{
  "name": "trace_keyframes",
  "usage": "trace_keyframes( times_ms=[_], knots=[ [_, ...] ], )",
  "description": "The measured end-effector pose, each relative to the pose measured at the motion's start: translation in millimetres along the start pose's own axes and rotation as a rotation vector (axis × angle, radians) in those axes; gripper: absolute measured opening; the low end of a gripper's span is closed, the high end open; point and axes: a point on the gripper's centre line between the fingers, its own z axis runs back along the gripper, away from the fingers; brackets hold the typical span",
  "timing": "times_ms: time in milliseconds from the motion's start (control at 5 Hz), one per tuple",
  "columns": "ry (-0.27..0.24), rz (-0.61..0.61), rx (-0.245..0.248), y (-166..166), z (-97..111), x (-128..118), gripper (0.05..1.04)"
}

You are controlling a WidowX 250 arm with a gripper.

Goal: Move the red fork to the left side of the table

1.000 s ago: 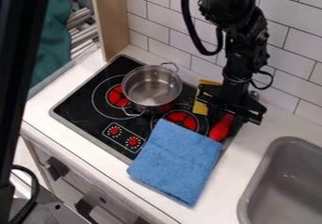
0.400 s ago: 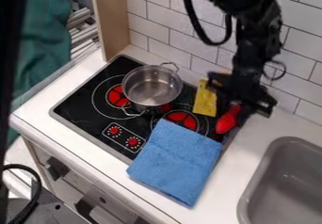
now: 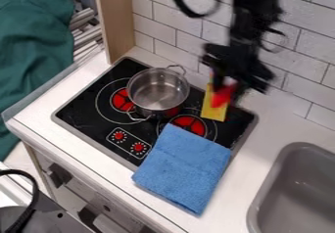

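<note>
- Nearer the camera than the pot: blue cloth, its corner below the pot's right side.
- Left of the pot, past the burner: bare counter strip, the likely goal.
- Right of the pot: red fork, directly under the gripper, which grasps it; long axis blurred. Leftward travel must probably clear the pot's rim and handles.
- Behind the pot: tiled wall, limiting room.

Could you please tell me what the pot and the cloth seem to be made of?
The pot looks like polished metal, probably steel, given its silvery shine. The cloth seems a soft, matte fabric, perhaps microfibre, judging by its fuzzy surface.
</note>
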Motion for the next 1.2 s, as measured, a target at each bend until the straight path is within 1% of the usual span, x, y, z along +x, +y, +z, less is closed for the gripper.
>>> trace_keyframes(
  times_ms=[200, 400, 600, 800, 1000, 1200],
  knots=[
    [-0.005, 0.073, -0.001, 53, -8, -4, 0.391],
    [-0.012, 0.096, 0.019, 98, -8, -7, 0.391],
    [-0.042, 0.119, 0.043, 144, -1, -6, 0.391],
    [-0.023, 0.121, 0.088, 170, -1, -17, 0.391],
    [0.011, 0.093, 0.117, 180, -7, -32, 0.391],
    [0.037, 0.085, 0.110, 182, -20, -53, 0.391]
  ],
)
